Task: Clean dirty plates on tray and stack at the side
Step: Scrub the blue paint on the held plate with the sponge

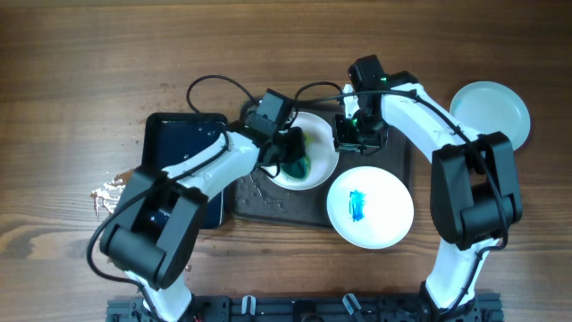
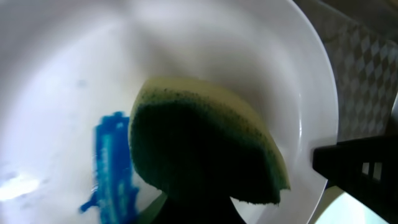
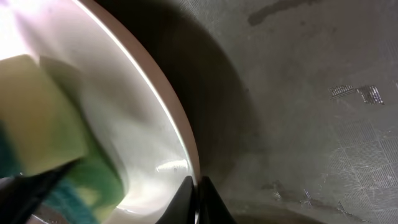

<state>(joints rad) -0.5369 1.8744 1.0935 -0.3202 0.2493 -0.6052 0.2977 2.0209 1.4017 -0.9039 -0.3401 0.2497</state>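
Three white plates show overhead. One plate (image 1: 315,170) lies on the dark tray (image 1: 268,207); my left gripper (image 1: 290,152) is shut on a green sponge (image 2: 205,149) pressed onto it beside a blue smear (image 2: 112,165). My right gripper (image 3: 196,193) is shut on that plate's rim (image 3: 180,130) at its right edge. A second plate (image 1: 369,206) with a blue smear (image 1: 357,206) lies at the tray's front right. A third plate (image 1: 490,114), with no smear, lies off the tray at the far right.
A glossy black tray (image 1: 179,143) lies left of the dark tray, partly under my left arm. Small pale scraps (image 1: 107,192) lie on the wooden table at the left. Cables loop behind the trays.
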